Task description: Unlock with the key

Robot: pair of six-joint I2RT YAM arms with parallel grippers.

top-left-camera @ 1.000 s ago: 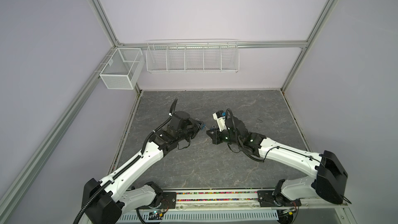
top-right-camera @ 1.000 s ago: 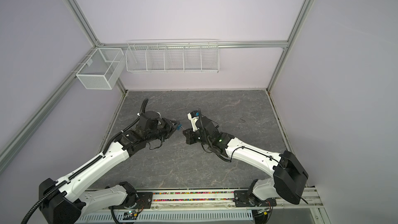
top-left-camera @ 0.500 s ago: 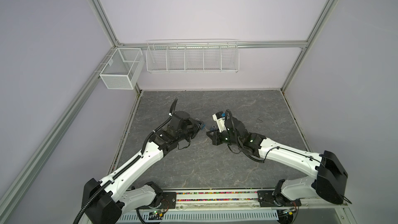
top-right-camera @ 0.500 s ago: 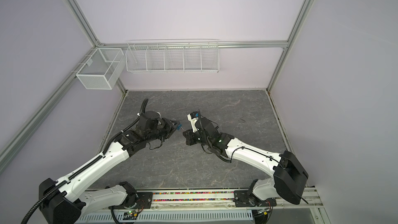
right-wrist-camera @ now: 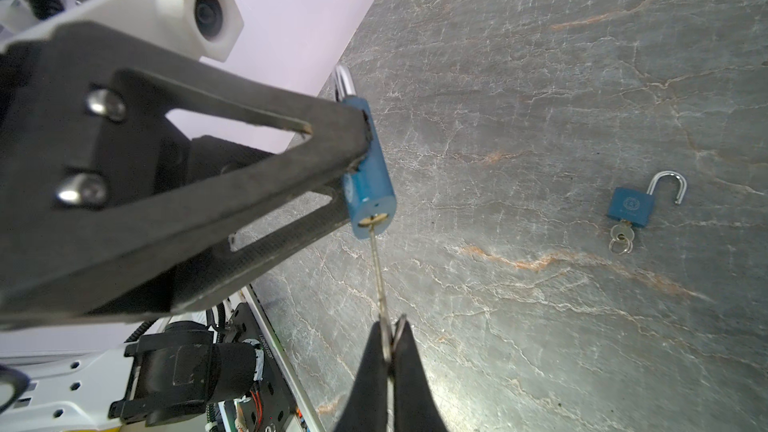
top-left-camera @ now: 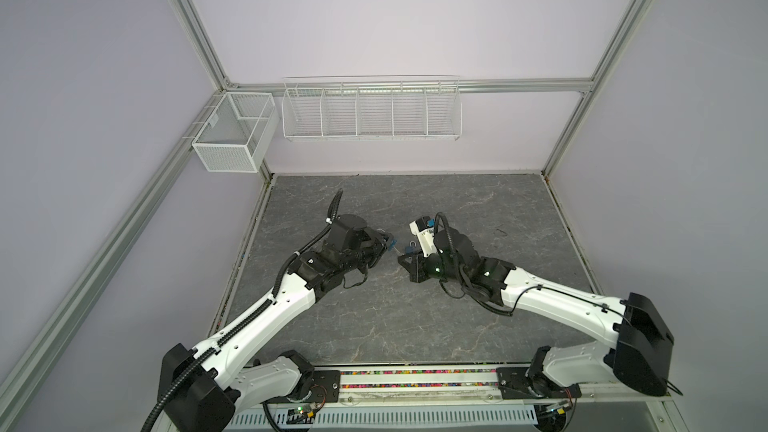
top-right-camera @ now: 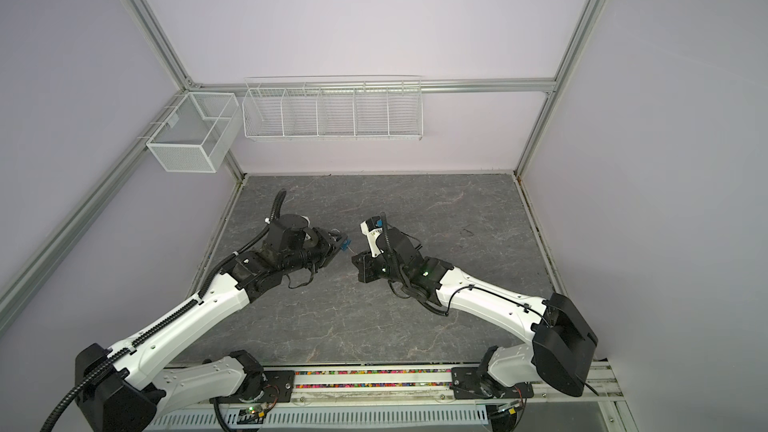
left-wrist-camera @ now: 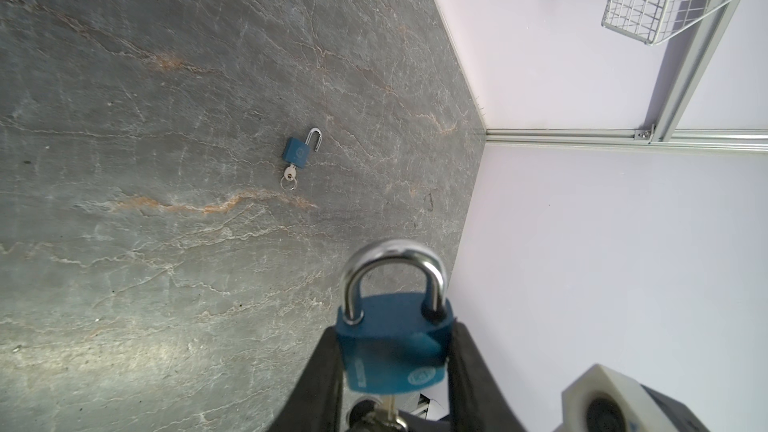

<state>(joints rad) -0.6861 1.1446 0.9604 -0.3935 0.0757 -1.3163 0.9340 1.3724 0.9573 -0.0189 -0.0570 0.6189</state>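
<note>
My left gripper (left-wrist-camera: 395, 336) is shut on the body of a blue padlock (left-wrist-camera: 395, 351), held above the table. Both legs of its steel shackle (left-wrist-camera: 392, 255) sit in the body. My right gripper (right-wrist-camera: 388, 328) is shut on a thin silver key (right-wrist-camera: 379, 276), whose tip is in the keyhole at the bottom of the padlock (right-wrist-camera: 370, 184). In both top views the two grippers meet near the table's middle, left gripper (top-left-camera: 386, 243) facing right gripper (top-left-camera: 405, 261), with the padlock (top-right-camera: 344, 246) between them.
A second blue padlock (right-wrist-camera: 629, 207) lies flat on the grey stone table (top-left-camera: 415, 317), its shackle swung open and a key with a ring in it. It also shows as the second padlock (left-wrist-camera: 297, 153). A mesh box (top-left-camera: 235, 135) hangs on the left wall and a wire rack (top-left-camera: 370, 110) on the back wall.
</note>
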